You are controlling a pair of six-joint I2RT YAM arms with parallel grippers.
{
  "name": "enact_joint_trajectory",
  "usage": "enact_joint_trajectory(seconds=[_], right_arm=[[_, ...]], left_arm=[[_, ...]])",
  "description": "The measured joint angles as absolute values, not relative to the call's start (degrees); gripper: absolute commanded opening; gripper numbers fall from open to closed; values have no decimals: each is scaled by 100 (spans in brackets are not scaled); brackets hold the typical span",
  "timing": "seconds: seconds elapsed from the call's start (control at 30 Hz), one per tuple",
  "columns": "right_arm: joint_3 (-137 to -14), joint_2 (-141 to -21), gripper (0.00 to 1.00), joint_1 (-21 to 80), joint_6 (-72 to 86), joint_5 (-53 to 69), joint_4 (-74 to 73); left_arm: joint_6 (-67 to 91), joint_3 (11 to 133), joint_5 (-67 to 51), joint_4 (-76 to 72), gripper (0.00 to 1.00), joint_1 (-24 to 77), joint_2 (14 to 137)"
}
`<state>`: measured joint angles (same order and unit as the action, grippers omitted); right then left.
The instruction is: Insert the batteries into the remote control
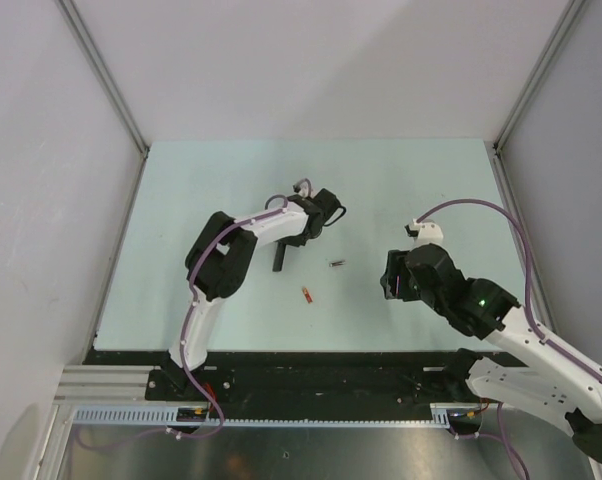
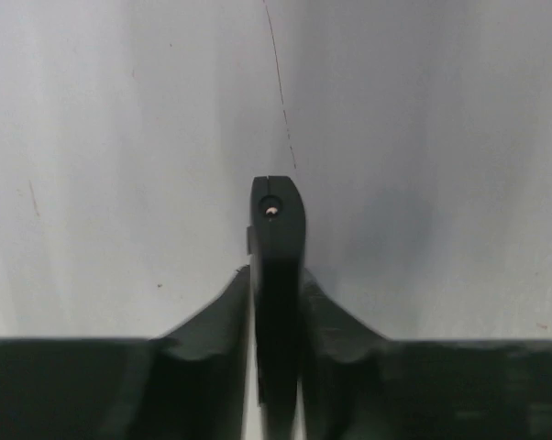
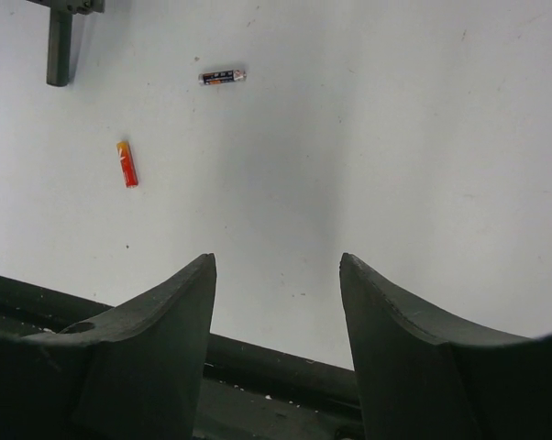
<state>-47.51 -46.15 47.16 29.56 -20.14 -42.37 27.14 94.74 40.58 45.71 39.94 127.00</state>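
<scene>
The remote control (image 1: 279,258), a slim black rectangular bar, is clamped between the two black fingers of the left gripper (image 1: 289,240) over the middle of the pale green table (image 1: 201,200). In the left wrist view the left gripper (image 2: 276,275) presses in on both broad faces of the remote control (image 2: 277,238). The bar stands on edge and reaches well past the fingertips, with a small round hole and a pale dot near its far end. Whether the bar touches the table cannot be told.

Two batteries lie loose on the table, apart from each other and from the remote control. The dark battery (image 1: 337,264), a tiny cylinder with an orange-red band at one end, lies just right of the bar's free end. The red-orange battery (image 1: 307,294), a tiny short cylinder, lies closer to the near edge, between the bar and the right gripper (image 1: 393,275).

The right gripper (image 3: 276,266) is spread wide, with nothing between its two dark curved fingers, only bare table showing in the gap. Its camera looks across the table at the red-orange battery (image 3: 127,163), the dark battery (image 3: 223,77) beyond it, and the end of the remote control (image 3: 60,50) at the upper left corner.
</scene>
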Motion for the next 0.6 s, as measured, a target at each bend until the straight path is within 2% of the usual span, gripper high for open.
enact_joint_trajectory(seconds=[0.1, 0.2, 0.47, 0.5, 0.57, 0.6], right_arm=[[-4751, -4578, 62, 4716, 2976, -2018, -4239], [-4751, -4591, 62, 4716, 2978, -2032, -4265], [-4751, -4604, 62, 4713, 2985, -2150, -4318], [-4751, -4602, 62, 4713, 2989, -2167, -4324], [-4751, -4587, 62, 4713, 2991, -2187, -4353], [-4751, -4574, 62, 4713, 2993, -2196, -4359]], left_arm=[[2714, 9539, 4036, 4598, 51, 4021, 12700], [2700, 9588, 4029, 4569, 58, 4069, 12682], [2709, 9376, 3509, 4438, 71, 4230, 12230], [2705, 9153, 3382, 4313, 75, 4230, 11968], [2711, 8488, 3035, 4007, 96, 4163, 11139], [2718, 8049, 2779, 3763, 100, 4056, 10589]])
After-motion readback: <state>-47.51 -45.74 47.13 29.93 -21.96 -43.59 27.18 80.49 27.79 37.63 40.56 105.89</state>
